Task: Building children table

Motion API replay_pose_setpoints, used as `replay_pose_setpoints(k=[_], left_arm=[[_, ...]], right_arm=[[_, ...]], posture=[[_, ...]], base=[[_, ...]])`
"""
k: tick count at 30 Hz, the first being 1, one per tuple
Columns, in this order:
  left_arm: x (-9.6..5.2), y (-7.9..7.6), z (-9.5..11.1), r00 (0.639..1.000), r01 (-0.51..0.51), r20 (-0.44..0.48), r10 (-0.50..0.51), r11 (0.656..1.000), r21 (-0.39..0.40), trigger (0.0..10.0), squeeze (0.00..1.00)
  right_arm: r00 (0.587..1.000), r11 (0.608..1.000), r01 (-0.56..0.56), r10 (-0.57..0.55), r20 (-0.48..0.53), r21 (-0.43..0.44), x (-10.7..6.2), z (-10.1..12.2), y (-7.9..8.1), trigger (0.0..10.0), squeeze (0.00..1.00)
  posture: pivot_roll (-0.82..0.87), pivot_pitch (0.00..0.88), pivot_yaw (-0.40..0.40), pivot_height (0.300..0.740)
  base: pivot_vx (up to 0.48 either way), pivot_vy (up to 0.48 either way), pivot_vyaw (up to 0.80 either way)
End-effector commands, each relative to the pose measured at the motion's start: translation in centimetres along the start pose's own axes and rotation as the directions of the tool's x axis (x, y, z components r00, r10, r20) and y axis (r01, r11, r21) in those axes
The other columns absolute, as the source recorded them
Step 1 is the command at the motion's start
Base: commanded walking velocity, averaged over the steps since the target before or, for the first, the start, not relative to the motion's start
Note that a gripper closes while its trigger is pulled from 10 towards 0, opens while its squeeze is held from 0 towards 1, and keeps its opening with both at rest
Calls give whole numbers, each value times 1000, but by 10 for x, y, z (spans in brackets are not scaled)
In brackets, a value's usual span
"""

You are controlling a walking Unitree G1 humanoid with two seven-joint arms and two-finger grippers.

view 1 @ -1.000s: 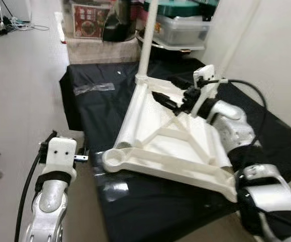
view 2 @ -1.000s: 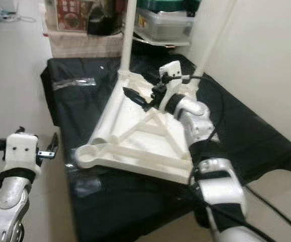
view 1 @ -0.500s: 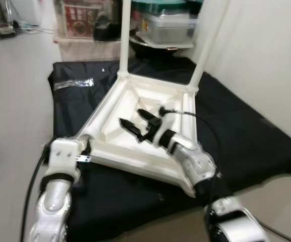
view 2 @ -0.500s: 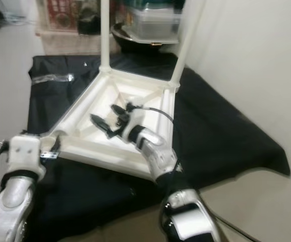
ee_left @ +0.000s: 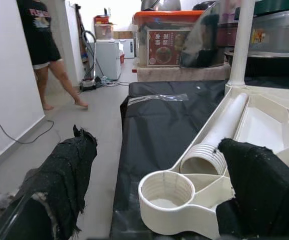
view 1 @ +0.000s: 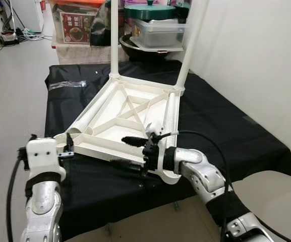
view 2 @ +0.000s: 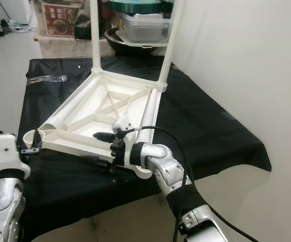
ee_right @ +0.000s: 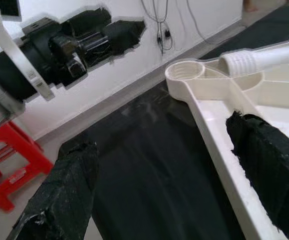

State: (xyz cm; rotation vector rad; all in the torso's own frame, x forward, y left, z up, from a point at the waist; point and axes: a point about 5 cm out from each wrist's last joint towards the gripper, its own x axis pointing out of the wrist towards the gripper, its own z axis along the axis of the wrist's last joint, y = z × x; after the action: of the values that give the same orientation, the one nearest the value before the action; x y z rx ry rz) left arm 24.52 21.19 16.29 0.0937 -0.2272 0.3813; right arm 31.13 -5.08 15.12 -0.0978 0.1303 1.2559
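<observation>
Tabletop (view 1: 116, 132) lies upside down on black cloth (view 1: 221, 131), two legs (view 1: 114, 38) already screwed in at far corners, standing upright. A loose leg (view 1: 92, 113) lies along the left rail, another along the right rail; near-left socket (ee_left: 167, 190) empty.

Change vs 1 s ago: the top already lay flat, R arm reaching over it by the far leg. Now it still sits flat on the cloth and R gripper (view 1: 130, 154) has pulled back to the near edge, fingers spread, one finger over the frame, one below at the cloth, straddling the near rail w/o clamping. Camera also shifted, so part of the apparent motion is the head.

L gripper (ee_left: 154, 190) hovers just beside the empty near-left socket, fingers apart, holding nothing.

Person stands far off in the hallway (ee_left: 44, 45).

Meaning: repositioning looks done; the top is steady enough for the next leg. Likely next = pick up a loose leg and seat it in the empty socket.
</observation>
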Motion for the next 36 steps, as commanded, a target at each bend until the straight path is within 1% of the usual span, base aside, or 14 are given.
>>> replay_pose_setpoints(k=[1,3,7,8,12,13,16,17,18,28,31,33,34,36], left_arm=[[0,-2,2,1000,-4,9,5,1000,-15,10000,0],[0,-5,2,1000,14,6,-14,1000,-1,10000,0],[0,-6,2,1000,18,5,-18,1000,3,10000,0],[0,-8,2,1000,24,4,-24,1000,6,10000,0],[0,-9,1,1000,30,4,-30,1000,9,10000,0],[0,-9,1,999,32,5,-32,999,9,10000,0],[0,-10,1,1000,30,6,-30,1000,7,10000,0],[0,-10,1,1000,29,7,-29,1000,5,10000,0],[0,-11,1,1000,28,8,-28,1000,4,10000,0],[0,-16,3,999,32,15,-32,999,-1,10000,0],[-1,-19,3,999,38,18,-38,999,-5,10000,0],[-1,-19,3,999,38,18,-38,999,-5,10000,0],[-1,-20,4,999,41,18,-41,999,-7,10000,0],[-1,-21,4,999,43,18,-43,999,-8,10000,0]], right_arm=[[999,1000,10,-10,-43,0,1,-5,-1,10000,0],[978,994,108,-108,-178,-13,20,-20,-5,10000,0],[964,990,141,-144,-222,-29,26,-25,-6,10000,0],[957,990,138,-140,-256,-23,30,-29,-4,8549,0],[941,992,122,-120,-316,-13,31,-40,-1,8235,0],[922,990,138,-131,-364,-8,27,-48,-3,7059,0],[907,989,149,-139,-397,-7,23,-54,-5,7059,0],[896,988,155,-145,-420,-12,18,-57,-8,824,0],[885,990,140,-135,-446,-20,12,-60,-10,0,0],[791,992,3,-77,-607,-123,-27,-77,-17,0,0],[711,967,-184,9,-704,-174,-60,-84,-14,0,0],[711,967,-184,9,-704,-174,-60,-84,-14,0,0],[656,948,-247,12,-754,-200,-77,-88,-17,0,0],[618,935,-283,8,-786,-213,-87,-90,-21,0,0]], posture=[[135,0,-140,740],[144,0,-145,740],[144,0,-145,740],[143,0,-144,740],[141,0,-144,740],[140,0,-147,740],[140,0,-147,740],[137,0,-152,740],[133,0,-153,740],[111,0,-161,740],[94,0,-159,740],[94,0,-159,740],[92,0,-161,740],[93,0,-163,740]], base=[[0,0,0],[0,0,0],[0,0,0],[0,0,0],[0,0,0],[0,0,0],[0,0,0],[0,0,0],[0,0,0],[0,0,0],[0,0,0],[0,0,0],[0,0,0],[0,0,0]])
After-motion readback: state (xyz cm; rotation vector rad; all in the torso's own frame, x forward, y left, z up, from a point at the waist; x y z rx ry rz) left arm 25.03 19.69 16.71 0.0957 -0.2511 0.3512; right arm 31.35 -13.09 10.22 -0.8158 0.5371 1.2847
